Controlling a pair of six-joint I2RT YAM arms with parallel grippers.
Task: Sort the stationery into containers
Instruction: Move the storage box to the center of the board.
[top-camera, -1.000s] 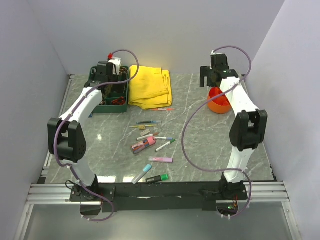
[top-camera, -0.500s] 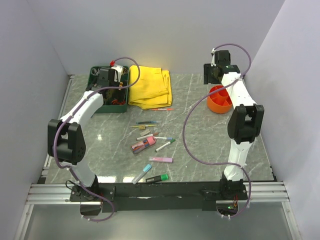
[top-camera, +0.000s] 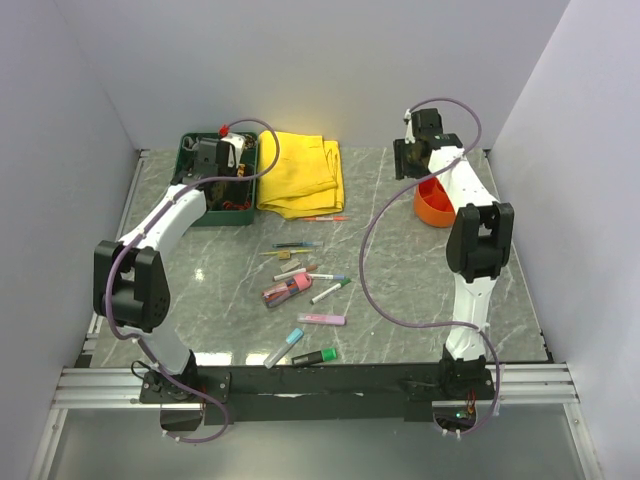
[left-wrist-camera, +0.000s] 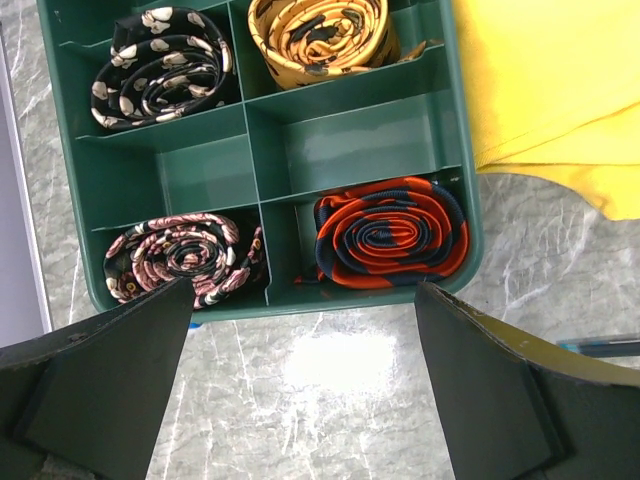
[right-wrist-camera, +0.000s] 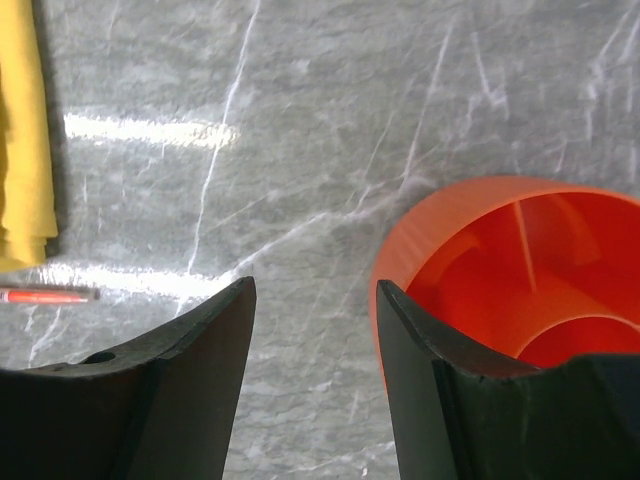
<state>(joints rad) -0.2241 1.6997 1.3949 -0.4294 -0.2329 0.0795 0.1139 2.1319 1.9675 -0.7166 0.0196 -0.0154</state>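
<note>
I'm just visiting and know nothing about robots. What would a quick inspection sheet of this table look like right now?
Surface: grey marble table, some glare.
Job's things: pens scattered mid-table; orange pot, visible part empty; green tray holds several rolled ties, two compartments empty.
Clutter: folded yellow cloth beside the tray.
Claws: left claw wide open above the tray; right claw open beside the pot, holding nothing.
Cables: purple cables loop from both arms.
Surroundings: plain pale walls; nothing else seen.

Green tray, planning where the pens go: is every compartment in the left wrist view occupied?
No, the green tray has two bare middle compartments between the rolled ties.
</note>
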